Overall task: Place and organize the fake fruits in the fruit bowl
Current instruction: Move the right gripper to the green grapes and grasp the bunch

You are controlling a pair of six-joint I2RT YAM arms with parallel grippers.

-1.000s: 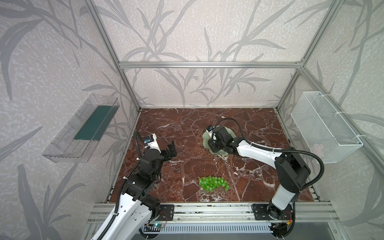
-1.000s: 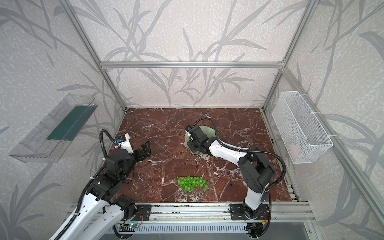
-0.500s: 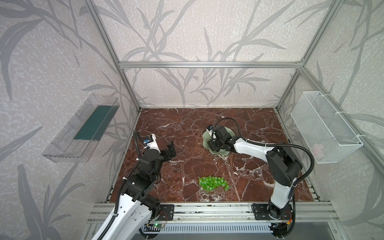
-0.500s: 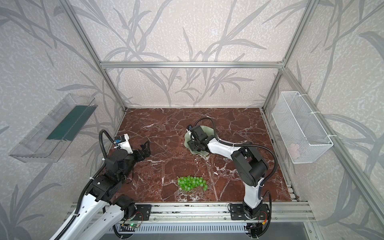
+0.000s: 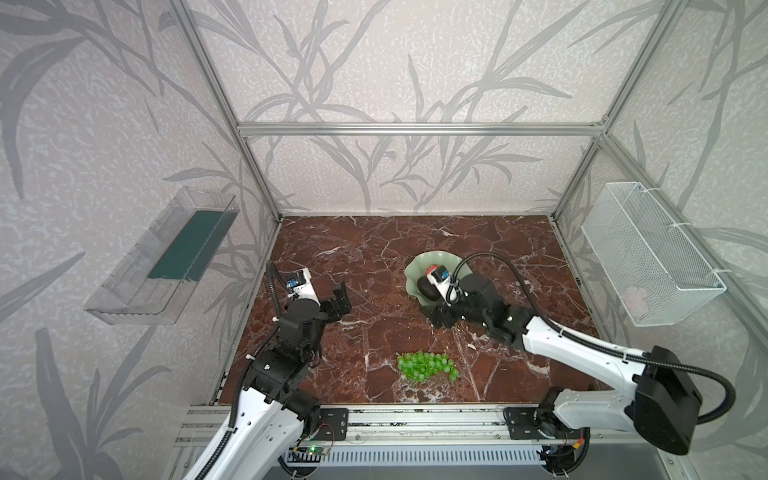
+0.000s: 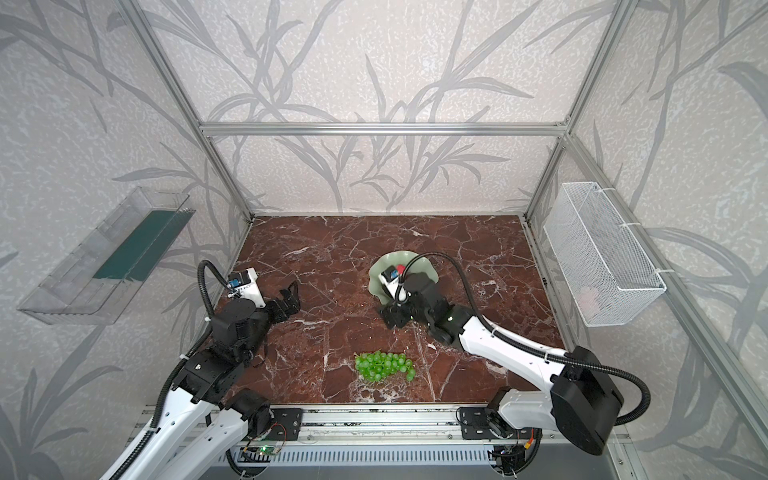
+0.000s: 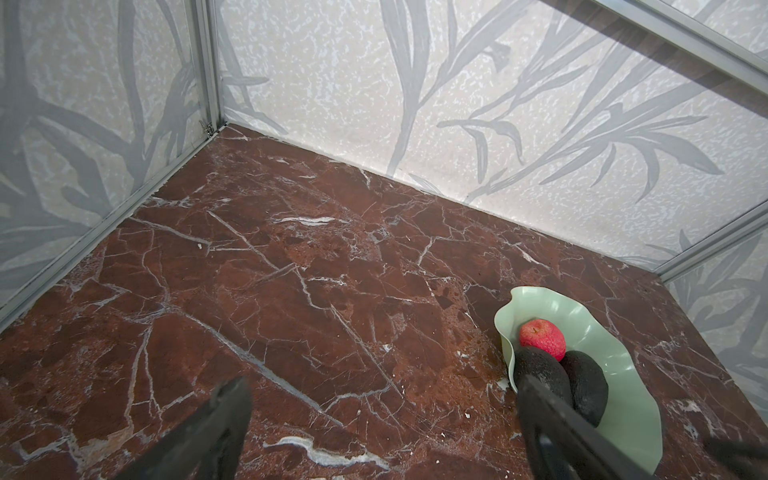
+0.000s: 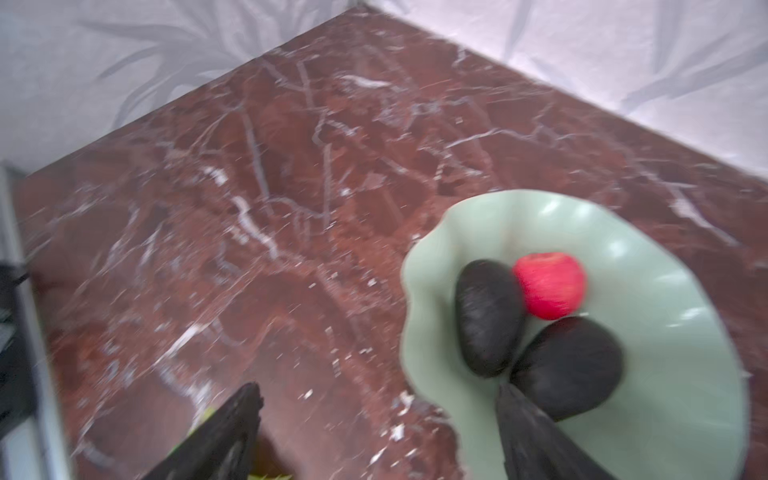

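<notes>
The fruit bowl [image 5: 415, 266] [image 6: 380, 268] is a pale green wavy dish right of the floor's middle. In it lie two dark avocados [image 8: 488, 318] [image 8: 569, 365] and a small red fruit [image 8: 550, 284], all touching each other. The same three fruits show in the left wrist view, the avocados [image 7: 540, 368] in front of the red fruit [image 7: 542, 337]. A bunch of green grapes [image 5: 426, 365] [image 6: 384, 365] lies on the floor near the front edge. My right gripper [image 5: 442, 318] [image 8: 378, 390] hangs open and empty at the bowl's near rim. My left gripper [image 5: 338, 299] [image 7: 382, 382] is open and empty, far left of the bowl.
The floor is red-brown marble, closed in by patterned walls and aluminium posts. A white wire basket [image 5: 648, 257] hangs on the right wall. A clear plastic tray [image 5: 166, 257] hangs on the left wall.
My right gripper has opened wider and drawn back from over the bowl toward the front, leaving an avocado in the bowl. The left arm has not moved.
</notes>
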